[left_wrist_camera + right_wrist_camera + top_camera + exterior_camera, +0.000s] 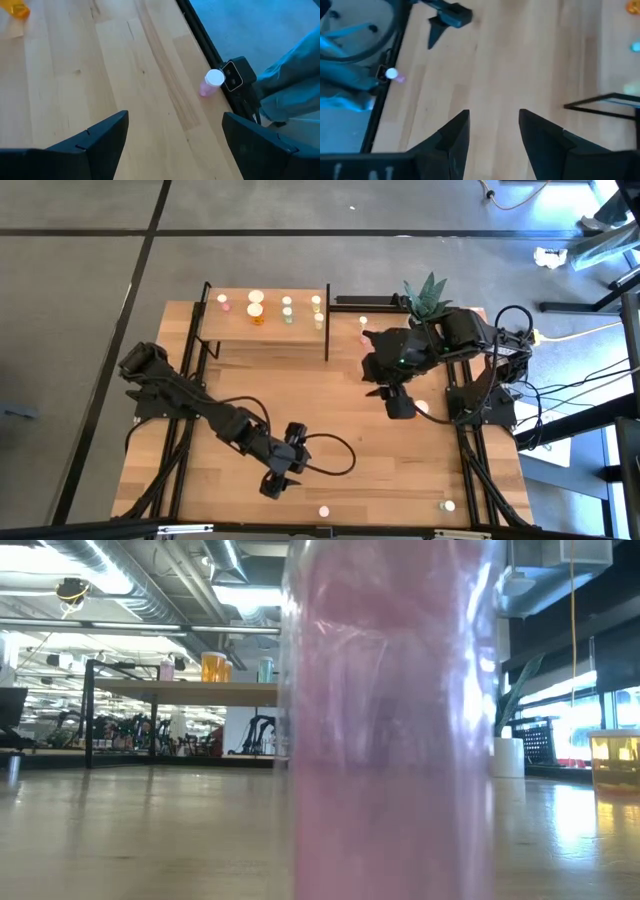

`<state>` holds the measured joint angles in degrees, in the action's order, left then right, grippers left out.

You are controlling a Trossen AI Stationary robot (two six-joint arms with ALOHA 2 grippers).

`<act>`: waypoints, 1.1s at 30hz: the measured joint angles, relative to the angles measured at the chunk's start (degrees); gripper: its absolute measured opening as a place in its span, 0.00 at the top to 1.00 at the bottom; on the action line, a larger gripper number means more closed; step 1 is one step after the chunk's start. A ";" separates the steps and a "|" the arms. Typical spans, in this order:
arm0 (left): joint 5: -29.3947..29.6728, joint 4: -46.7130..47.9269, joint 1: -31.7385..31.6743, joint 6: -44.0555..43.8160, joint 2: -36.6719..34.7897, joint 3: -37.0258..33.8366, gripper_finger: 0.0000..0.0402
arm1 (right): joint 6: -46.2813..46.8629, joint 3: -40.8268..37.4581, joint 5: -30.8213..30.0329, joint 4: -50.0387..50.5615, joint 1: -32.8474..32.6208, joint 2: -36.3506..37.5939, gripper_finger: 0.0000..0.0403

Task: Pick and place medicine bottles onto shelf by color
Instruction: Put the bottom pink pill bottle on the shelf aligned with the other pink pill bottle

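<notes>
The shelf stands at the table's far side with several bottles on it: pink, orange, green and yellowish. A pink bottle stands upright at the near edge; it also shows in the left wrist view and fills the low view. My left gripper is open and empty above the table, left of that bottle; its fingers frame bare wood. My right gripper is open and empty above the table's right middle.
A yellow-orange bottle stands near the front right corner. Two bottles stand right of the shelf, and another stands beside my right gripper. A potted plant stands at the far right. The low camera sits at the near edge.
</notes>
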<state>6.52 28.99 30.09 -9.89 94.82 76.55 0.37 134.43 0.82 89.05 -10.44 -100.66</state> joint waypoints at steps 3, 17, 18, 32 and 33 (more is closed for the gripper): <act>1.22 0.35 0.06 0.19 0.67 -0.02 0.21 | -2.40 0.00 0.82 -0.05 0.00 0.00 0.57; -1.26 -8.91 2.32 7.55 8.29 0.00 0.21 | -5.13 0.01 0.81 -0.06 0.00 0.00 0.57; -2.25 -9.90 2.32 8.20 9.03 0.00 0.21 | -5.14 0.00 0.81 -0.06 0.00 0.00 0.57; -7.05 -23.82 1.44 8.66 16.31 0.00 0.21 | -5.08 0.00 0.79 -0.11 0.02 0.00 0.57; -7.63 -24.04 1.59 8.10 16.70 0.00 0.21 | -5.08 0.00 0.79 -0.17 0.02 0.00 0.57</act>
<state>-1.11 4.95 31.67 -1.79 111.52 76.55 -4.71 134.43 1.61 88.89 -10.41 -100.66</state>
